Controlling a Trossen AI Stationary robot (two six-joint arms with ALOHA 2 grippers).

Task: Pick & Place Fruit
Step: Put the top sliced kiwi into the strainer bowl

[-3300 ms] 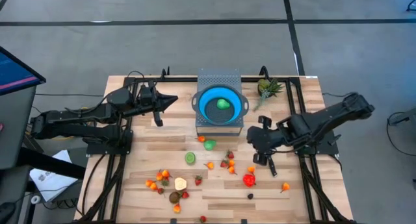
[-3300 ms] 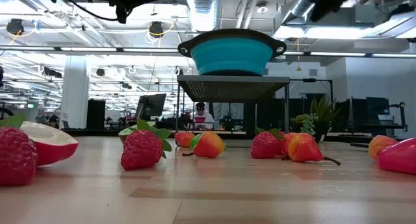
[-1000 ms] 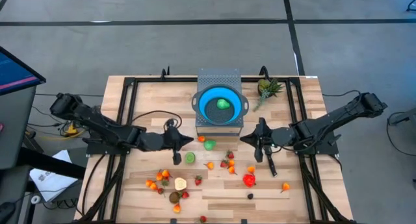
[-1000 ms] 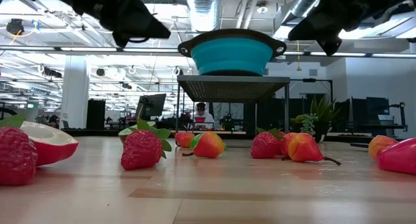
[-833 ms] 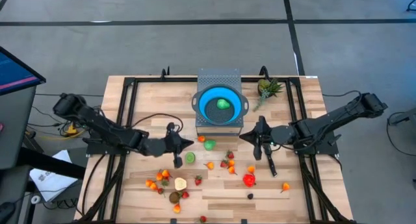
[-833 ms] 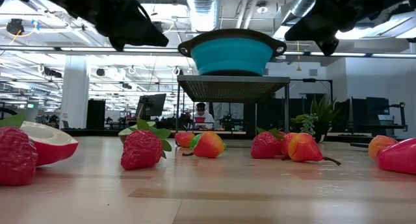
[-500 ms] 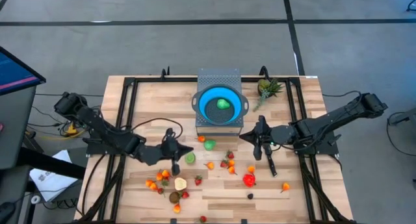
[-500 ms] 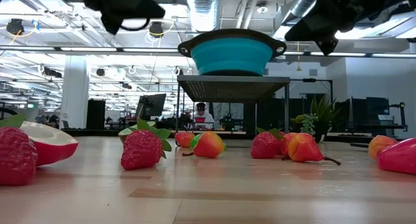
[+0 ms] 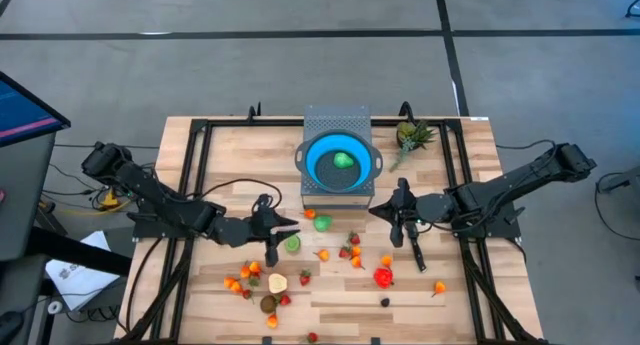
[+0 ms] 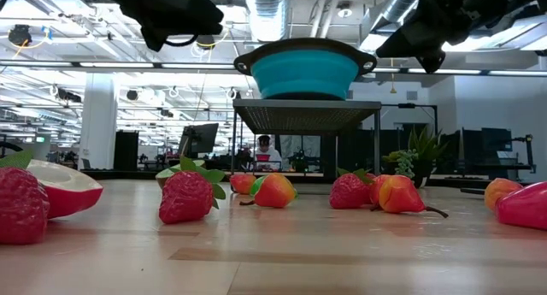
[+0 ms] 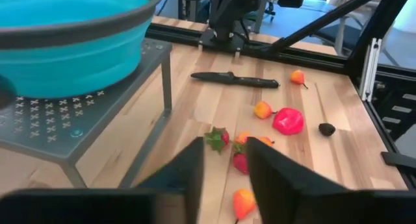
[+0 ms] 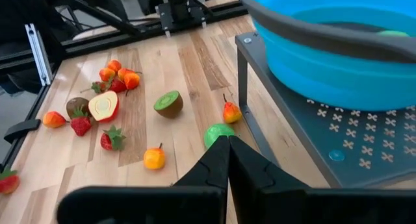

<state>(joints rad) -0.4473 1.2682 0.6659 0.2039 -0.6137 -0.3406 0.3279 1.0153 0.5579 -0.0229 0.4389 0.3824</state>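
Left wrist view — fruit (image 11: 218, 137) just beyond parted fingers (image 11: 188, 169).

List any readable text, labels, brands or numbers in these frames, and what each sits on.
None: no frame shows a readable word, number or brand.
Blue bowl: no print visible.
Grey perforated stand: only cross-shaped cutouts, not text.
Screen at the high view's left edge: seen at a slant, nothing legible.
White paper under the table's left side: marks too small to read.
Monitors in the room behind, low view: too small to read.
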